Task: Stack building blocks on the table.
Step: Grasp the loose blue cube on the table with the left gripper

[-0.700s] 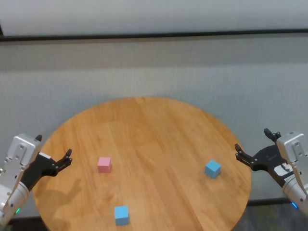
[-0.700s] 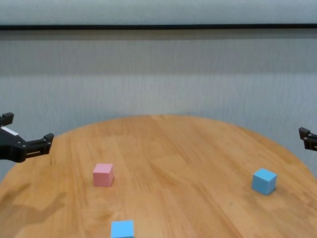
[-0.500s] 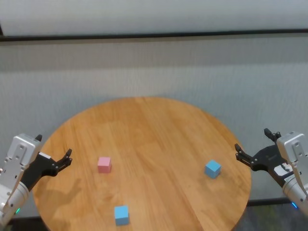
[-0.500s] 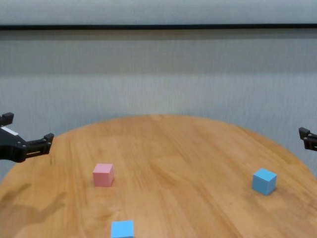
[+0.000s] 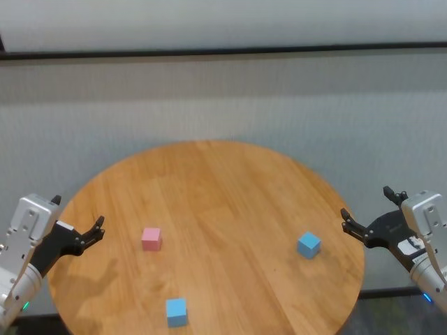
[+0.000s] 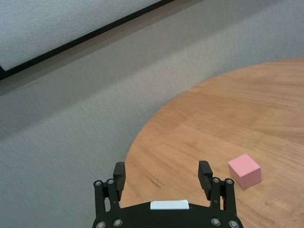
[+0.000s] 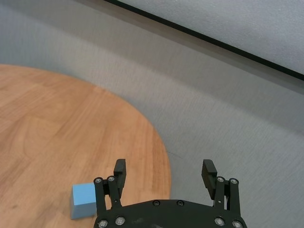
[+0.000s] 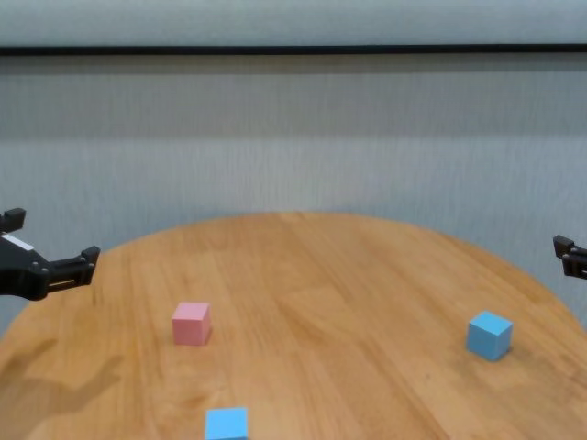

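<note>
The large round bench (image 5: 209, 181) with its light orange-brown wood-plank top carries three small matte cubes, all lying apart from one another and none stacked. Taking the pale pink cube (image 5: 151, 239) as the landmark: it sits on the robot's left half of the bench. One light blue cube (image 5: 176, 311) lies nearer the robot than the pink cube and slightly to its right, close to the bench's near edge. The other light blue cube (image 5: 309, 244) lies well apart to the pink cube's right, near the bench's right rim.

The left claw (image 5: 77, 216) hangs at the bench's left edge, left of the pink cube, fingers spread wide and holding nothing. The right claw (image 5: 364, 208) hangs just off the right rim, beyond the far blue cube, likewise spread wide and empty.
</note>
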You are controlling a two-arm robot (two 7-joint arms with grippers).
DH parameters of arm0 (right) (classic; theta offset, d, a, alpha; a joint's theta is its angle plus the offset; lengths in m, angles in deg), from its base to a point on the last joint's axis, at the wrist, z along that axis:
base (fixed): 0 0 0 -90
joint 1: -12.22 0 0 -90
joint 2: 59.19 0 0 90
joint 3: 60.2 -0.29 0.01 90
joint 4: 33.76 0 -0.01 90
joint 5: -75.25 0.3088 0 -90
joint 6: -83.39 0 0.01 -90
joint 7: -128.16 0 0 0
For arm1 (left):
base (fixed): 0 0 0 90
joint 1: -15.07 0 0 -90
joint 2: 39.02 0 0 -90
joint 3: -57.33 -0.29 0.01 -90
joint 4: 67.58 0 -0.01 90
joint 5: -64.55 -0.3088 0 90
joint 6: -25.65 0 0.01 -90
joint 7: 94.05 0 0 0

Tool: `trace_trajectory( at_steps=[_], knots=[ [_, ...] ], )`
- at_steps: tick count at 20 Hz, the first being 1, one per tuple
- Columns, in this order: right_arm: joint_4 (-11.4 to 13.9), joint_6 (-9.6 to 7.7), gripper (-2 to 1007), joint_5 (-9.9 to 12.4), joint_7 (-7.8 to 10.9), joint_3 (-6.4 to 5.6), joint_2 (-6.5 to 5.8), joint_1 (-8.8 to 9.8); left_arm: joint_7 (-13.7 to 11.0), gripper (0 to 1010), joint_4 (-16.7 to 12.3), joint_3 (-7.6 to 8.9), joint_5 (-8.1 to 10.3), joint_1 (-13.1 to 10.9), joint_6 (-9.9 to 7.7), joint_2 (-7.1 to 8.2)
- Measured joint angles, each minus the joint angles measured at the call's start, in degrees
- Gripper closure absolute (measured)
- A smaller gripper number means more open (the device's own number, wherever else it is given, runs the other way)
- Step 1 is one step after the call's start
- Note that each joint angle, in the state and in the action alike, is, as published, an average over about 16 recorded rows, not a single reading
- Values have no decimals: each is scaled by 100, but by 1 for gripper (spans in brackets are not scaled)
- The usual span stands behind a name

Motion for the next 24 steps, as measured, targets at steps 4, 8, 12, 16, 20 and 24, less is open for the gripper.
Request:
trace_trajectory(
  at_steps=[4,8,12,16,20,24],
  knots=[
    [0,0,0,0,0,0,0,0,0,7,0,0,0,0,0,0],
    [0,0,0,0,0,0,0,0,0,7,0,0,0,0,0,0],
    [0,0,0,0,0,0,0,0,0,7,0,0,0,0,0,0],
    [0,0,0,0,0,0,0,0,0,7,0,0,0,0,0,0],
    [0,0,0,0,0,0,0,0,0,7,0,0,0,0,0,0],
    [0,0,0,0,0,0,0,0,0,7,0,0,0,0,0,0]
  ],
)
